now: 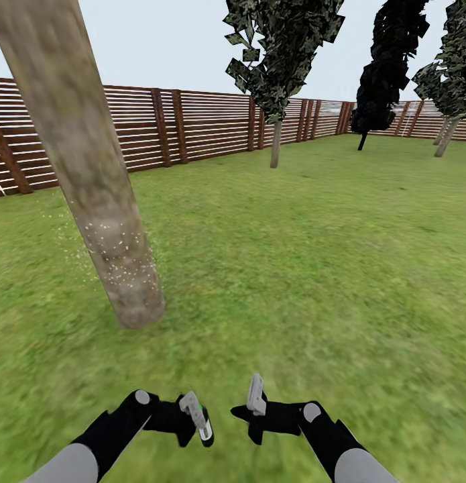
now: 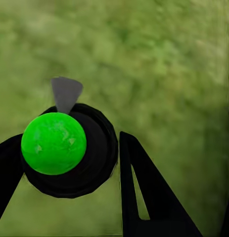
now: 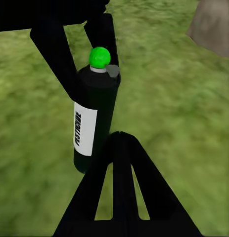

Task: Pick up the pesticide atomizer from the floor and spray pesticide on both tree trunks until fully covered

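Already gripped in the left gripper [image 1: 198, 422], the pesticide atomizer [image 3: 93, 116] hangs low over the grass [image 1: 313, 268], while white flecks on the nearest tree trunk [image 1: 98, 201] suggest spraying is under way; finishing likely means raising the nozzle. The right wrist view reveals the bottle's white label and green cap; whether the right gripper [image 1: 256, 396] is open cannot be told.

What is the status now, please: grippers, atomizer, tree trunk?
Left gripper shut on pesticide atomizer, cap green. Right gripper empty, jaw state unclear. Near tree trunk ahead-left, speckled low down. Grass between, nothing in the way.
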### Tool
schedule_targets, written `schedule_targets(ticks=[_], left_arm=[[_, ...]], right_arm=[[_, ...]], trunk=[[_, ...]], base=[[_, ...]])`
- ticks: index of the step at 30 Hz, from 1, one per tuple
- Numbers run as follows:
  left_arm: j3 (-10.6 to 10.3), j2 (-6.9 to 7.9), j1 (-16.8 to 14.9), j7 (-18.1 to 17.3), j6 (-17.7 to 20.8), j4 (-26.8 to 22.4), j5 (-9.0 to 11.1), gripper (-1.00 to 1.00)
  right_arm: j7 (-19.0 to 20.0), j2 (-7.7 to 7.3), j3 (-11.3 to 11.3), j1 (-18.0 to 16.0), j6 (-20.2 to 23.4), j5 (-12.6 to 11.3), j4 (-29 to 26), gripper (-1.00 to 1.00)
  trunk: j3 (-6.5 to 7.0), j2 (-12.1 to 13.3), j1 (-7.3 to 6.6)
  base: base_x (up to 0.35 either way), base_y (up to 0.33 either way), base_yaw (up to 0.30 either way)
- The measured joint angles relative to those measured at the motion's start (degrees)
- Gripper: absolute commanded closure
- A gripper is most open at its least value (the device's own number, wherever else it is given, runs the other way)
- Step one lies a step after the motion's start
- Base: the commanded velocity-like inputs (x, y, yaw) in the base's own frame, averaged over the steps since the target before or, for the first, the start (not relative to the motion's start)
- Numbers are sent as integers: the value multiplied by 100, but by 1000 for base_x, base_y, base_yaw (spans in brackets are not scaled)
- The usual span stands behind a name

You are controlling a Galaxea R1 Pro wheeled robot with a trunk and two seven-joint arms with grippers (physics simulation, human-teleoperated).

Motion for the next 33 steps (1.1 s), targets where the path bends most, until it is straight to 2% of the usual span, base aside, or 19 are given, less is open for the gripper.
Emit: schedule_targets(ticks=[2,4,11,15,17,20,21,25,33], left_arm=[[-304,-25,0,6,-5,8,3,100],[-406,-38,0,8,-7,10,11,100],[-452,-268,-1,17,-7,4,-1,100],[-467,-312,-1,25,0,2,-11,100],[-570,-379,0,63,15,5,-18,100],[-704,-411,0,89,41,16,-32,100],[-723,-420,-1,207,83,19,-36,100],[-731,-448,-1,376,97,19,-21,100],[-725,-501,-1,387,83,20,-27,100]], right_arm=[[1,0,-1,0,0,3,-2,100],[1,0,-3,0,0,1,-2,100],[1,0,1,0,-1,-2,-2,100],[1,0,2,0,-2,-2,-2,100],[1,0,2,0,-4,-2,-2,100],[1,0,2,0,-4,-2,-2,100],[1,0,2,0,-6,-2,-2,100],[1,0,2,0,-5,-2,-2,100],[1,0,5,0,-6,-2,7,100]], trunk=[[0,0,0],[0,0,0],[0,0,0],[0,0,0],[0,0,0],[0,0,0],[0,0,0],[0,0,0],[0,0,0]], base=[[0,0,0],[0,0,0],[0,0,0],[0,0,0],[0,0,0],[0,0,0],[0,0,0],[0,0,0],[0,0,0]])
